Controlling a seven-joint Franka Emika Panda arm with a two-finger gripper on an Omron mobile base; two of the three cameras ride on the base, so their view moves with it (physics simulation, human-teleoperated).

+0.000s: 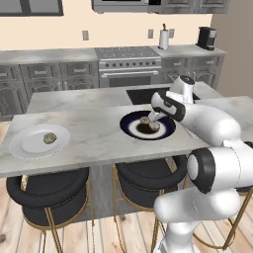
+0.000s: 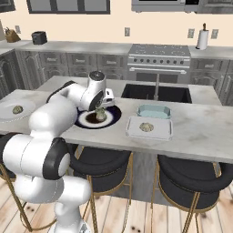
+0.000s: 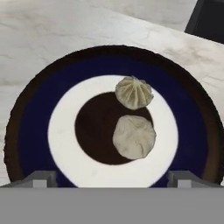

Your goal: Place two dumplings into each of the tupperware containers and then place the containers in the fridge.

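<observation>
The marble counter (image 2: pixel 200 132) carries a white plate (image 1: pixel 22 144), dark-blue plate (image 1: pixel 129 129), and two tubs (image 2: pixel 136 129).

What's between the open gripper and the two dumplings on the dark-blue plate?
Nothing visible. The gripper hangs open above the dark-blue plate, with both dumplings lying bare between its fingertips' line of approach.

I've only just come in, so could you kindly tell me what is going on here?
The gripper hovers, jaws open and empty, over the dark-blue plate, which carries two dumplings. Another dumpling already lies in the whitish tub; the teal tub behind it looks empty. A fourth dumpling waits on the white plate. Neither tub has gone to the fridge yet.
</observation>
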